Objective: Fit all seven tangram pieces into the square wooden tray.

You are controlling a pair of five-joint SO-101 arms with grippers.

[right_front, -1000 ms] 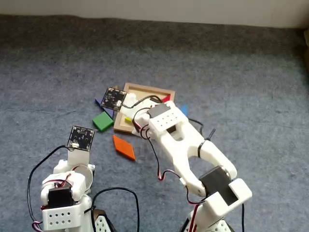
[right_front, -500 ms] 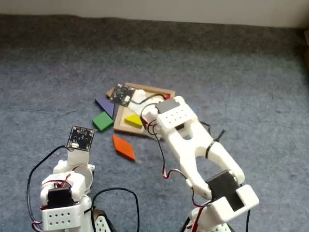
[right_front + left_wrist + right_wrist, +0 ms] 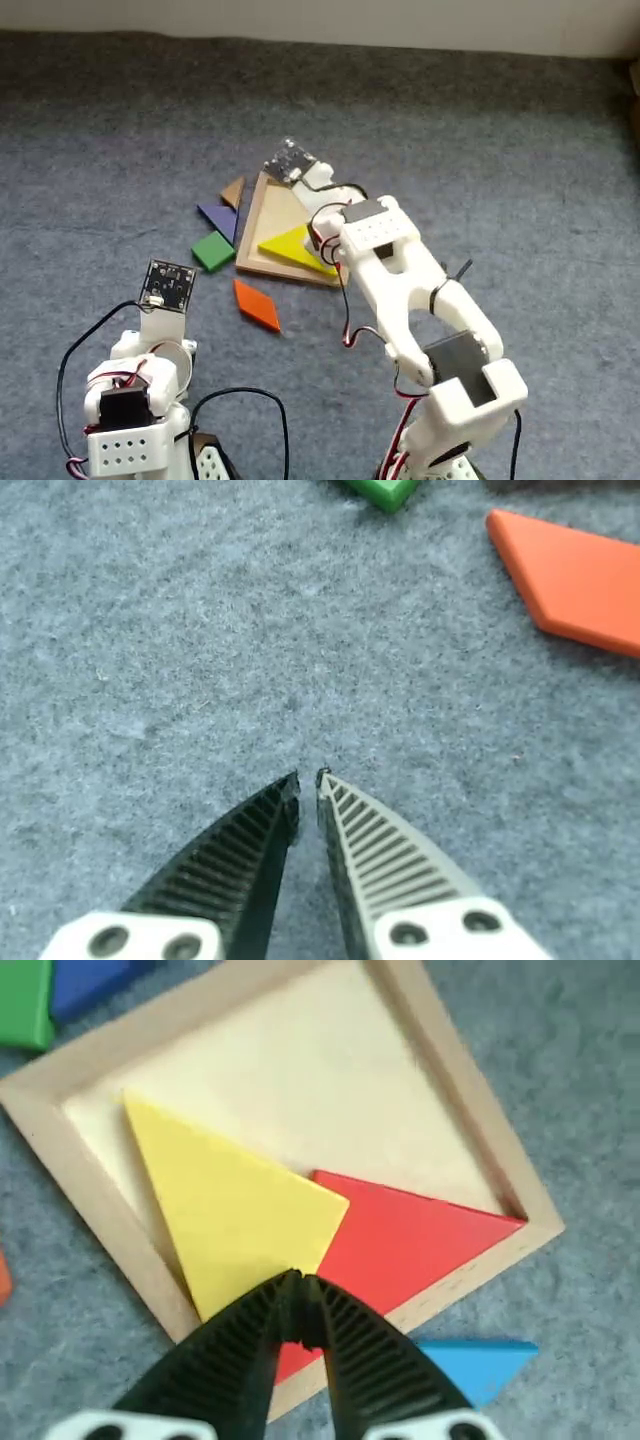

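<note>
Square wooden tray (image 3: pixel 470 1090): two of seven pieces in. The large yellow triangle (image 3: pixel 230 1210) lies partly on top of the large red triangle (image 3: pixel 410 1245). The rest of the tray floor is bare.

Right gripper (image 3: pixel 300 1300) hangs over the place where yellow overlaps red. Its jaws are pinched together and hold nothing.

Small blue triangle (image 3: pixel 470 1365) lies on the grey carpeted desk (image 3: pixel 500 150), just outside the tray rim, on the red triangle's side of the right gripper. It looks like the closest loose piece for that arm.

Green square (image 3: pixel 212 250), purple triangle (image 3: pixel 218 217) and small brown triangle (image 3: pixel 233 190) sit just beyond the tray's far rim from the right gripper, toward the left arm.

Left gripper (image 3: pixel 308 780) points at bare desk, jaws near closed and empty. Orange parallelogram (image 3: pixel 575 580) is ahead of it and off to one side, long axis diagonal to the jaw line. The left arm is nearer to it, so the pick likely needs a reach forward plus wrist roll.
</note>
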